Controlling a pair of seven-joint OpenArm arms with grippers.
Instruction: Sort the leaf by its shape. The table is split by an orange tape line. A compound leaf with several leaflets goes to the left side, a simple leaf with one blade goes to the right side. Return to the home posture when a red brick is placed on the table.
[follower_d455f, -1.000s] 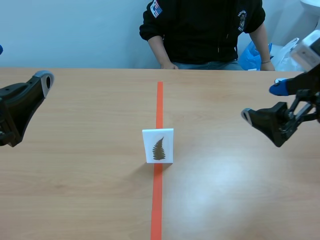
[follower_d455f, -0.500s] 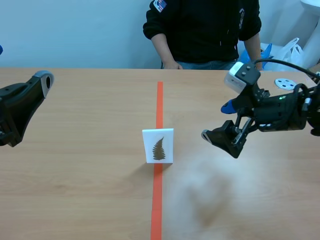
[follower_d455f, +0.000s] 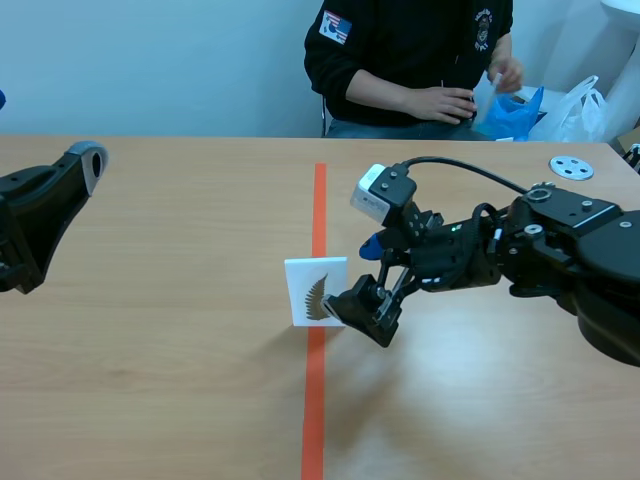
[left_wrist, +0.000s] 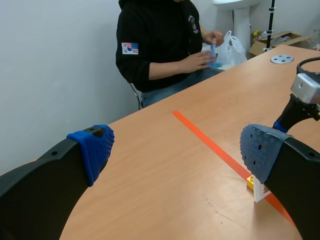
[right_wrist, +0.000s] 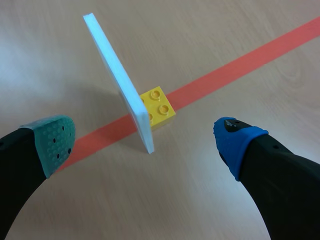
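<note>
The right gripper (follower_d455f: 353, 280) is held wide open at the middle of the light wooden table (follower_d455f: 180, 380), its fingers set to either side of the white upright card (follower_d455f: 316, 292). Nothing is gripped, and in the right wrist view neither pad is seen to touch the card. The left gripper (left_wrist: 177, 147) is likewise spread apart and empty, kept low at the table's left edge, well apart from the card.

The card is stood on the orange tape line (follower_d455f: 318, 210). A brown fern-like leaf of many leaflets (follower_d455f: 317, 298) is shown on its front in the scene view only. The small yellow studded brick (right_wrist: 157, 106) propping the card from behind is seen only in the wrist views.

Across the table a person in a black hooded top (follower_d455f: 410, 50) is seated before a pale wall (follower_d455f: 150, 60), hands at a blue bag (follower_d455f: 515, 110). A white disc (follower_d455f: 570, 167) lies at the far right.
</note>
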